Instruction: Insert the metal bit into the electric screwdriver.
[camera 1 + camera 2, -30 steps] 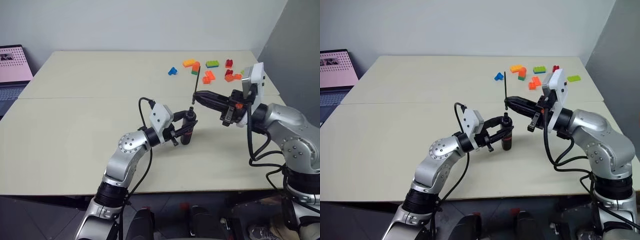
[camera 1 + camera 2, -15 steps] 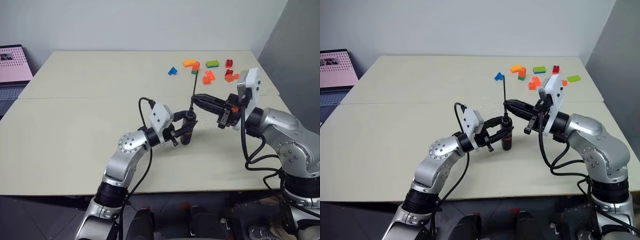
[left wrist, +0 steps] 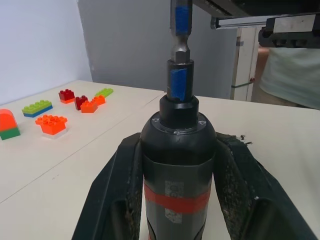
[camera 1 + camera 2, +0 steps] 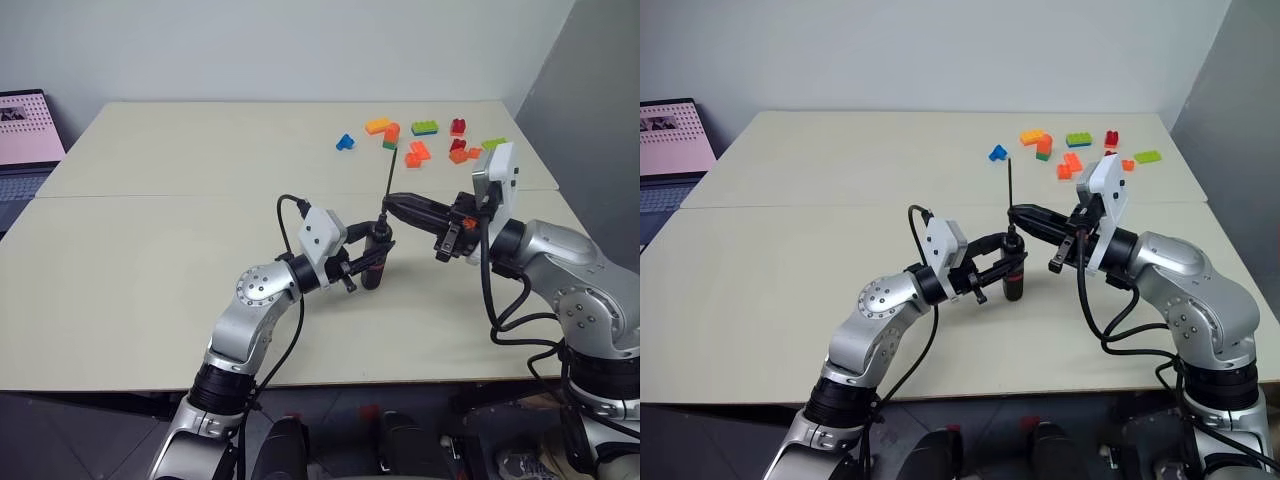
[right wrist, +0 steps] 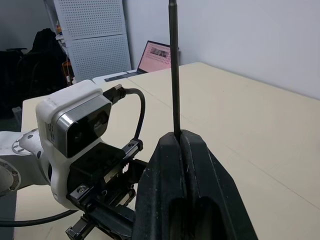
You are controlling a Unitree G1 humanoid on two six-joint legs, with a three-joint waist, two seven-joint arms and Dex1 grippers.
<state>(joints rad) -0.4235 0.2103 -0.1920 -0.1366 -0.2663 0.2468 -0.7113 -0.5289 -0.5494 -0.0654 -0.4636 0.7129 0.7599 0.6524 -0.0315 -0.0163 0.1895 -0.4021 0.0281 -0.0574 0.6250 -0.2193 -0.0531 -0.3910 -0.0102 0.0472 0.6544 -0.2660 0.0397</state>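
The left gripper (image 4: 374, 256) clamps the electric screwdriver (image 4: 376, 256) upright near the middle of the desk (image 4: 150, 250). The right gripper (image 4: 390, 203) pinches the metal bit (image 4: 388, 178), which stands upright directly above the screwdriver's tip. Toy bricks (image 4: 415, 142) lie scattered near the desk's far right corner.

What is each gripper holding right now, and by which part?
Left gripper clamps the electric screwdriver around its body. Right gripper pinches the metal bit near its lower end.

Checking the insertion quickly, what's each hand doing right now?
Left hand: shut on the electric screwdriver.
Right hand: shut on the metal bit.
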